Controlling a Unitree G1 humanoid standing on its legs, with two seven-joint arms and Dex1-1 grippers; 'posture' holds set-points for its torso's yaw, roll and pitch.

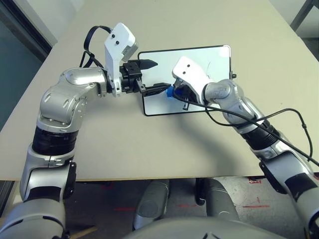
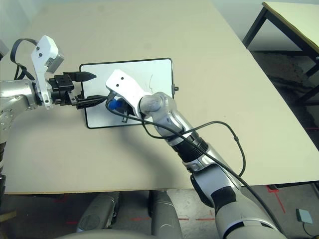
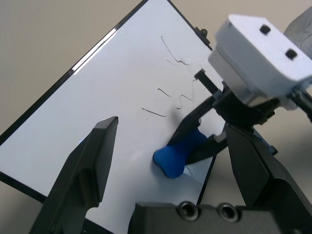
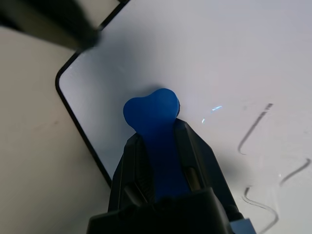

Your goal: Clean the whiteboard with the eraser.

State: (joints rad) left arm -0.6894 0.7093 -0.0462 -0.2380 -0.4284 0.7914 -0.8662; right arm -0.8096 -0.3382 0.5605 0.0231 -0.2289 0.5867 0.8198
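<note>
Right wrist view: eraser (image 4: pixel 155 126) half hidden between clamped jaws.

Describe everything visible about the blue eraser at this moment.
The eraser is a small bright blue block with a rounded, slightly notched end and a smooth matte look. The right gripper is shut on it, its free end sticking out past the fingertips, over or against the whiteboard near a corner, beside faint scribbles.
</note>
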